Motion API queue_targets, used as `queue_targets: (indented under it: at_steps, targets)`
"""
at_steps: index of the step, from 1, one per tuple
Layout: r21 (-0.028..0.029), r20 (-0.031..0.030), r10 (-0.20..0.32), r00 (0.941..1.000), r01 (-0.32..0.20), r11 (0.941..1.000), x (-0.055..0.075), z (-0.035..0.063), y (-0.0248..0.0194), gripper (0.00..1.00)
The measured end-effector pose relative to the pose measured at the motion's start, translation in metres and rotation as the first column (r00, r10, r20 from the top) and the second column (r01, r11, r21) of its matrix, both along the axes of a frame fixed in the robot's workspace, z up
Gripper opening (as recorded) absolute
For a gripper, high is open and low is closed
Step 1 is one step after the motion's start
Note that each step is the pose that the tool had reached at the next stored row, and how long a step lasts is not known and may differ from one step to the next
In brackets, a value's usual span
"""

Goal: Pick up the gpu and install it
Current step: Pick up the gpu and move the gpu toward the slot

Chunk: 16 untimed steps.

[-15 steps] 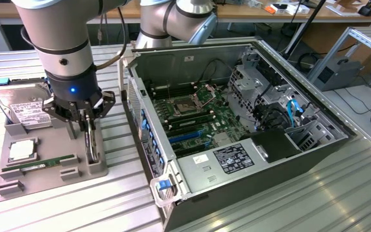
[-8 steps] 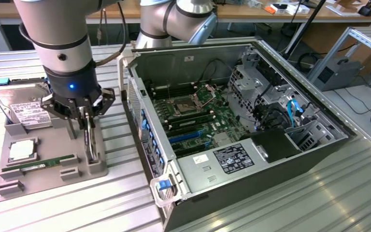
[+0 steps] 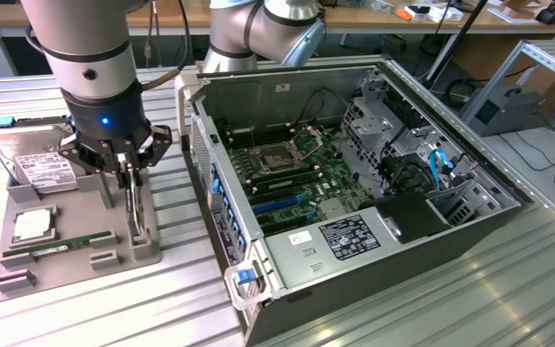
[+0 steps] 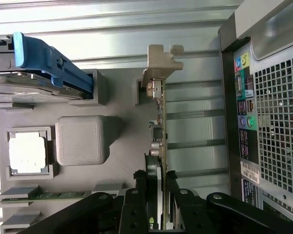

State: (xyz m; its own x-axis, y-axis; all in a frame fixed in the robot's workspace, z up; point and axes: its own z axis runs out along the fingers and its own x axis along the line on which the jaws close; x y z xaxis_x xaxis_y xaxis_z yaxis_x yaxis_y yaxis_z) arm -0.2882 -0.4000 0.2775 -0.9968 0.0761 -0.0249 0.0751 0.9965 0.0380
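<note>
The gpu (image 3: 139, 211) stands on edge in a slot of the grey parts holder (image 3: 75, 269), on the exterior view's left beside the open computer case (image 3: 470, 217). My gripper (image 3: 129, 189) reaches straight down over it. In the wrist view the gpu (image 4: 161, 117) shows edge-on, with its silvery bracket (image 4: 162, 61) at the far end. There my gripper (image 4: 161, 176) has one black finger pressed against each face of the card, so it is shut on the card. The card's lower edge still rests in the holder.
The holder also carries a hard drive (image 3: 37, 163) in a blue-handled caddy (image 4: 49, 61), a processor chip (image 3: 32, 224) and a green memory stick (image 3: 61, 246). The case's motherboard (image 3: 287, 173) lies exposed. The case's rear wall (image 4: 273, 122) is close beside the card. A second arm's base (image 3: 258, 36) stands behind the case.
</note>
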Motion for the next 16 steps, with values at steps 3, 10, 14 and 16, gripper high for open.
queue_targets:
  at_steps: [3, 10, 14, 16]
  targets:
    - [0.0001, 0.0001, 0.000, 1.0000, 0.000, 1.0000, 0.000, 0.0038, 0.0000, 0.27]
    - [0.0000, 0.0000, 0.000, 1.0000, 0.000, 1.0000, 0.000, 0.0147, 0.0000, 0.27]
    - [0.0000, 0.0000, 0.000, 1.0000, 0.000, 1.0000, 0.000, 0.0201, 0.0000, 0.27]
    - [0.0000, 0.0000, 0.000, 1.0000, 0.000, 1.0000, 0.000, 0.0238, 0.0000, 0.27]
